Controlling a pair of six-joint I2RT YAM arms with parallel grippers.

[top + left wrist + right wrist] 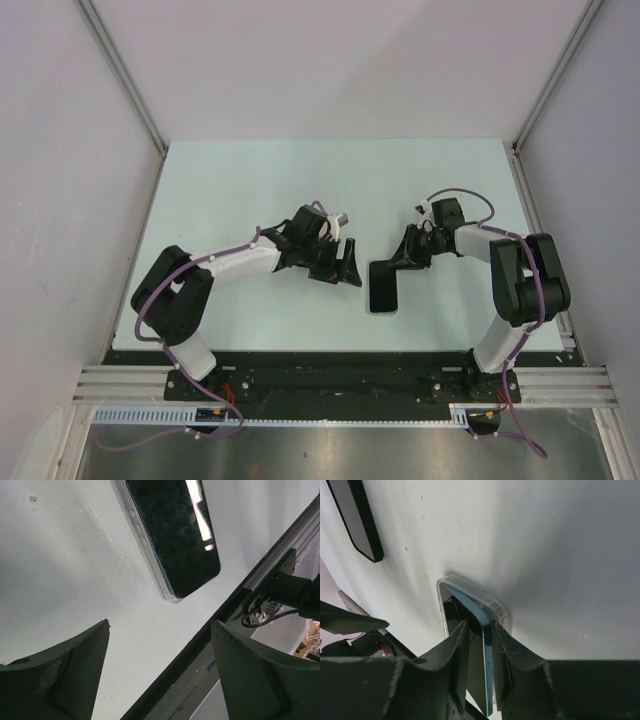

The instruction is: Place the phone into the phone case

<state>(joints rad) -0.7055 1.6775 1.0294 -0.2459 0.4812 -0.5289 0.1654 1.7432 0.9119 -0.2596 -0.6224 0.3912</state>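
The phone is a dark slab with a teal edge, lying near the table's middle. My right gripper is shut on its upper end. In the right wrist view the fingers clamp the phone across its thickness. The phone is tilted, with its far end inside the rim of the transparent phone case. The left wrist view shows the phone's screen with the case's clear rim along one side. My left gripper is open and empty just left of the phone, above bare table.
A finger of my left gripper shows at the top left of the right wrist view. The black rail of the table's near edge runs close below the phone. White walls and metal frame posts enclose the table.
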